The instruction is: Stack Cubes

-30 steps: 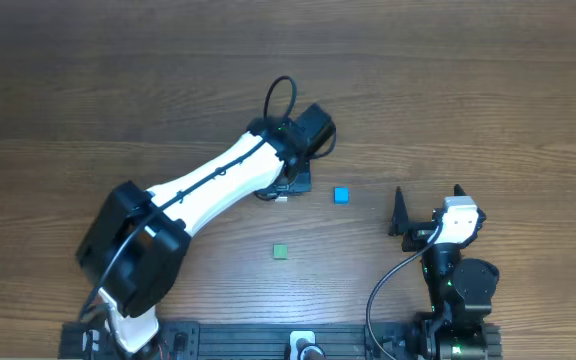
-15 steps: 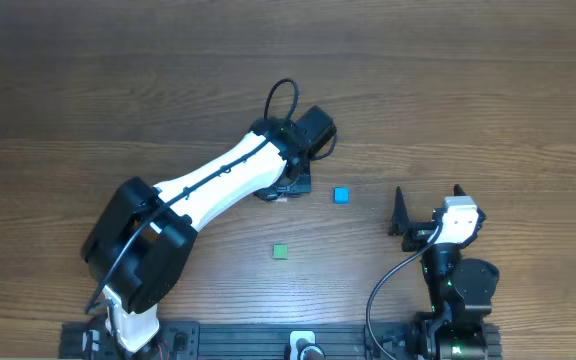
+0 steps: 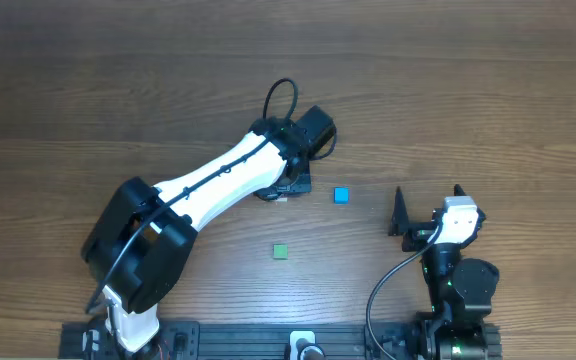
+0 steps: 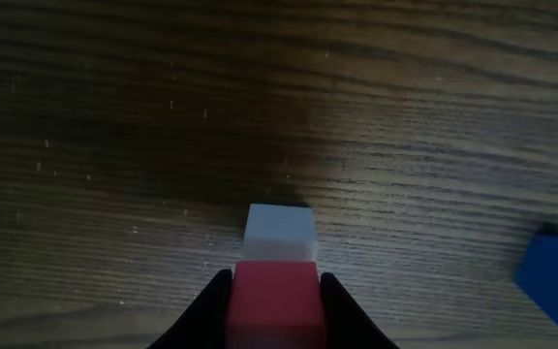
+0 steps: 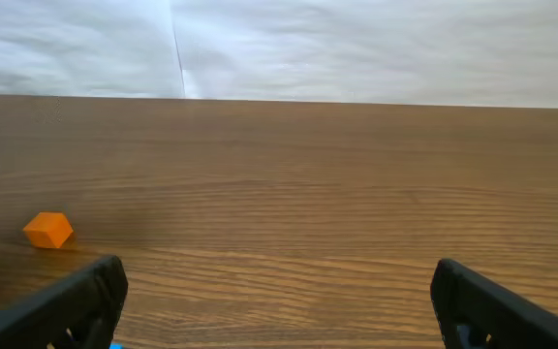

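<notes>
From above, the left gripper (image 3: 284, 190) sits low over the wooden table (image 3: 488, 90) just beside the blue cube (image 3: 341, 195). The green cube (image 3: 280, 252) lies well apart from the blue cube, toward the arm bases, and the right gripper (image 3: 428, 203) rests on the blue cube's other side, jaws spread wide around nothing. In the left wrist view, the jaws pinch a red cube (image 4: 272, 302) over a white cube (image 4: 280, 233), the blue cube near and off to one side; whether red already touches white is hard to tell from this angle. The step in hand looks like seating red on white: the 2 cubes should be squared edge to edge, the descent kept straight, and the release made only once red bears fully, followed by a clean vertical lift. In the right wrist view, an orange cube (image 5: 48, 230) lies on the table well beyond the spread fingers.
</notes>
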Tool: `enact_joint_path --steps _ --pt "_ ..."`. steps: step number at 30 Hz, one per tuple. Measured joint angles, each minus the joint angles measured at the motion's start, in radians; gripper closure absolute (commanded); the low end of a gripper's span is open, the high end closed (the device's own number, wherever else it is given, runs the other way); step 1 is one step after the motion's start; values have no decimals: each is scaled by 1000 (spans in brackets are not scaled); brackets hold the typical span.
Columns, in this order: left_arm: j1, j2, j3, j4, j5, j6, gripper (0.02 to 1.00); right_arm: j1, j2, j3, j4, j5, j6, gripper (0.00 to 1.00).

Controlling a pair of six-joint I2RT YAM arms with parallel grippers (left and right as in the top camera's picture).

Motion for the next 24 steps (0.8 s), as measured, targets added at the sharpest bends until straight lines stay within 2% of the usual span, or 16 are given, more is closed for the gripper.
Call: enact_joint_path --steps 9,14,18,24 --pt "0 23 0 19 0 -3 961 0 0 0 0 0 0 9" --pt "0 23 0 19 0 -3 904 0 0 0 0 0 0 7" --pt "0 23 0 19 0 -3 820 0 0 0 0 0 0 9" --pt "0 23 0 19 0 -3 776 0 0 0 0 0 0 9"
